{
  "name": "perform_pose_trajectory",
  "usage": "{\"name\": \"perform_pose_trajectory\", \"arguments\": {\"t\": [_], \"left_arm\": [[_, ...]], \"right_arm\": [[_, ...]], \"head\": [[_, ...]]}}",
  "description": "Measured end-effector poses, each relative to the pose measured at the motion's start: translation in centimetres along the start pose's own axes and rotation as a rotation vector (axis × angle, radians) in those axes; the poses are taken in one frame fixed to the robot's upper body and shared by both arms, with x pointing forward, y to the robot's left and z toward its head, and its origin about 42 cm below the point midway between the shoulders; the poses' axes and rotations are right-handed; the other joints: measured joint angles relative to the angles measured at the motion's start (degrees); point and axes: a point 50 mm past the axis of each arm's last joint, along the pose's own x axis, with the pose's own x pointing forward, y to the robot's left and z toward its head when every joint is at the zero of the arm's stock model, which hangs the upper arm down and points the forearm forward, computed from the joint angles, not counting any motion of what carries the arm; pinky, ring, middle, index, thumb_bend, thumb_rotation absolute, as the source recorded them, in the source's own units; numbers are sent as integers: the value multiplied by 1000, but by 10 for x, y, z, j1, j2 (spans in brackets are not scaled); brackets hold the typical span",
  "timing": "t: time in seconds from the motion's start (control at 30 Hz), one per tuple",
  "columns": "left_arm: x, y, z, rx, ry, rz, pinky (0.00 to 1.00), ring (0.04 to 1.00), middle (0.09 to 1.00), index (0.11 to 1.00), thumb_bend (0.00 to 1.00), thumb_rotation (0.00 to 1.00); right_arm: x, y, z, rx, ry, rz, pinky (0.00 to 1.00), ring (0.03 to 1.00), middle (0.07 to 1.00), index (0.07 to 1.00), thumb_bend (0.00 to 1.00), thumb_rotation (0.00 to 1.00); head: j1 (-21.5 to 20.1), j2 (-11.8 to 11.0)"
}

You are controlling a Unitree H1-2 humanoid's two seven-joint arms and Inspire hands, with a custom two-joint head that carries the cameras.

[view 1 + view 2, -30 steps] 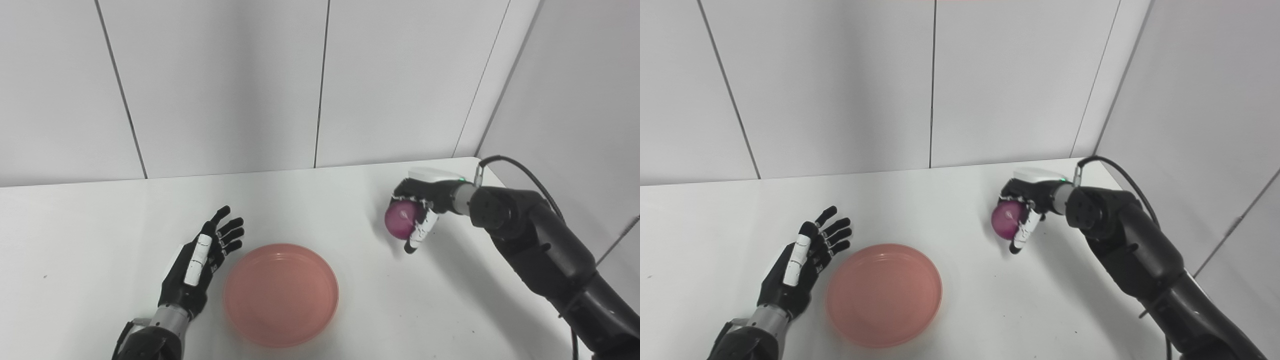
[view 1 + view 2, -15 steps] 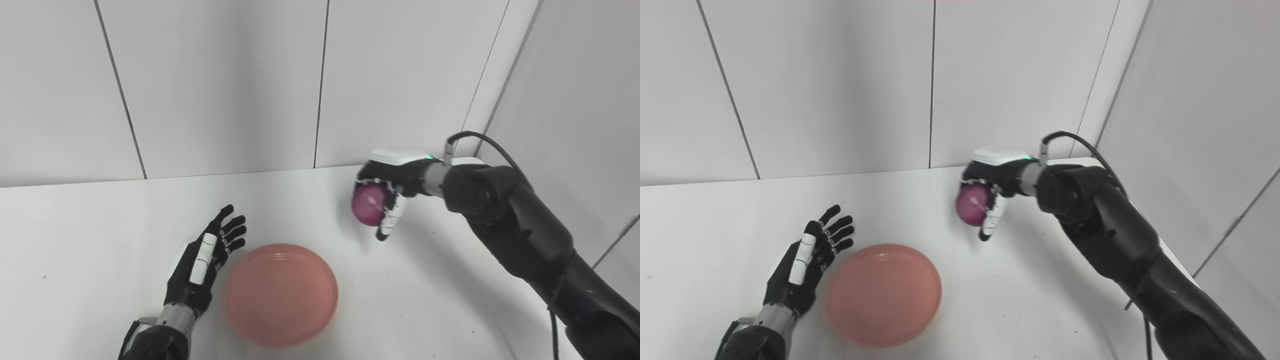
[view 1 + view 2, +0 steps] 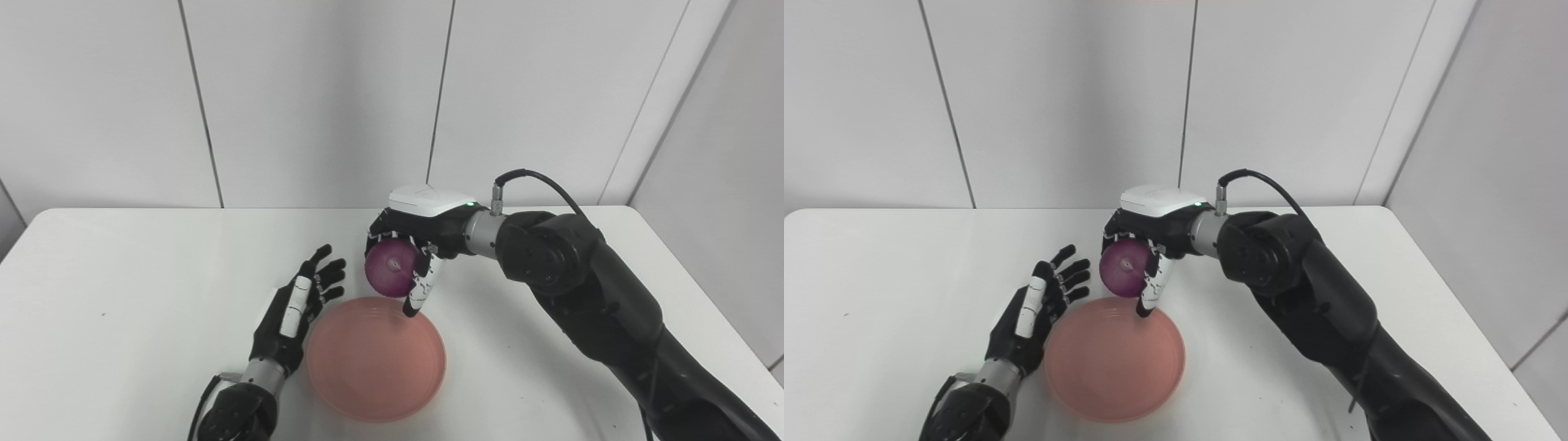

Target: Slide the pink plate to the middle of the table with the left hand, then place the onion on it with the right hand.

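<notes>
Purple onion (image 3: 391,276) sits gripped in the right hand (image 3: 411,244), held in the air above the far rim of the pink plate (image 3: 376,359), which lies mid-table (image 3: 122,318). To finish well, I'd bring it over the plate's centre, lower until it touches, then let go gently so it cannot roll off. Left hand (image 3: 293,318) rests just beside the plate, fingers spread, holding nothing.
</notes>
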Motion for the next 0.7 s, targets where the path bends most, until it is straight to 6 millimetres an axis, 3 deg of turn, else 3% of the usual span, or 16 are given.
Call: {"name": "perform_pose_trajectory", "arguments": {"t": [0.7], "left_arm": [[2, -10, -2, 7, 0, 1, 844, 861, 850, 884, 820, 964]], "right_arm": [[5, 46, 3, -28, -13, 142, 306, 382, 429, 538, 523, 8]], "head": [[11, 5]]}}
